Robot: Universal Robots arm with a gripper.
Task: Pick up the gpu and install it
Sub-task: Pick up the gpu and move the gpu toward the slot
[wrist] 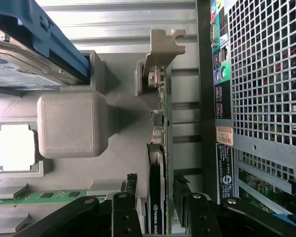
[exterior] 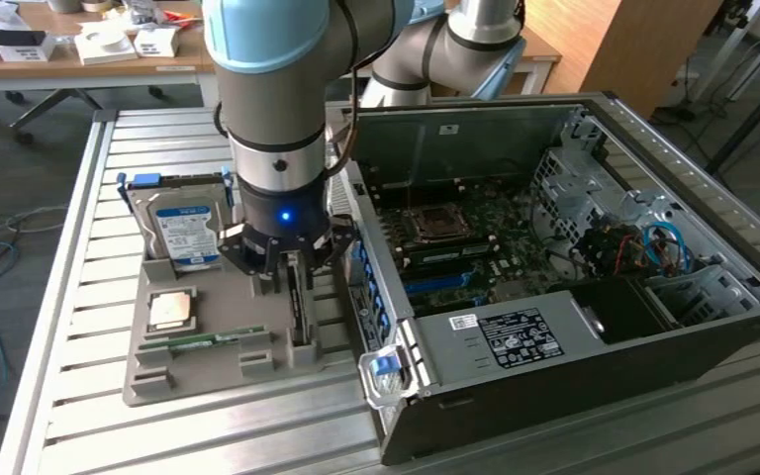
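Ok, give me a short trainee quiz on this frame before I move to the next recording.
1. True or false: the gpu already sits inside the computer case.
2. The gripper has its fingers: A) open, one on either side of the gpu; B) around the hard drive; C) over the memory stick.
3. What grey thing holds the gpu up on its edge?
Key: 1 false; 2 A; 3 the parts holder.
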